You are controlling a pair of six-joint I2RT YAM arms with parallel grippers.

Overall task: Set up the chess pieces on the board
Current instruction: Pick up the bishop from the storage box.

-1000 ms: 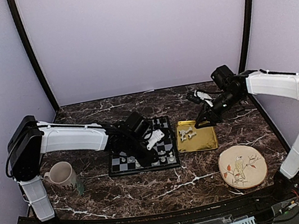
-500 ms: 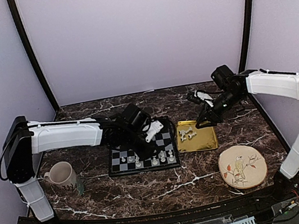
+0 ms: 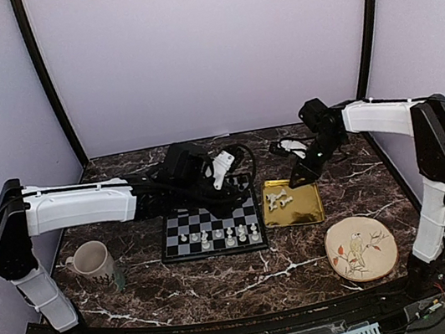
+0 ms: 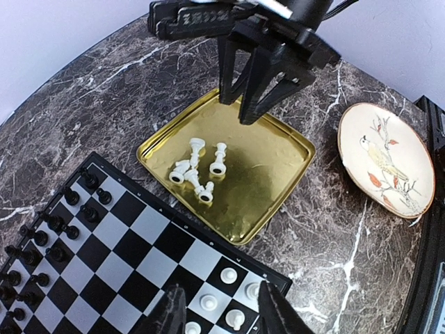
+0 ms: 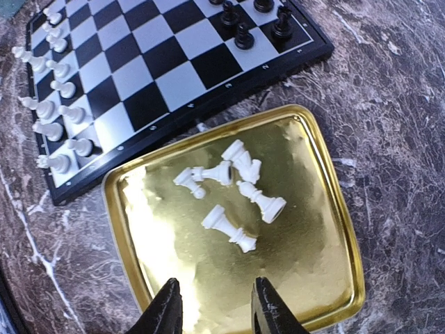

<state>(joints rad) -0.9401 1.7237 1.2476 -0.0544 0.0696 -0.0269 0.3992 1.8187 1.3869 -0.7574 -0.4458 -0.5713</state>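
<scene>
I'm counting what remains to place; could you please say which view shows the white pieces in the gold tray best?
Right wrist: it looks down on the gold tray with the white pieces large and separate. Left wrist shows them smaller; top external shows only a pale cluster.

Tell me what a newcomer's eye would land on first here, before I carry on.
The shiny gold square tray, right of the black-and-silver chessboard in the top view, stands out first, with a handful of tiny white plastic chessmen lying toppled in it. The right gripper hangs open over the tray's far side. More white pieces stand along the board's near edge.
</scene>
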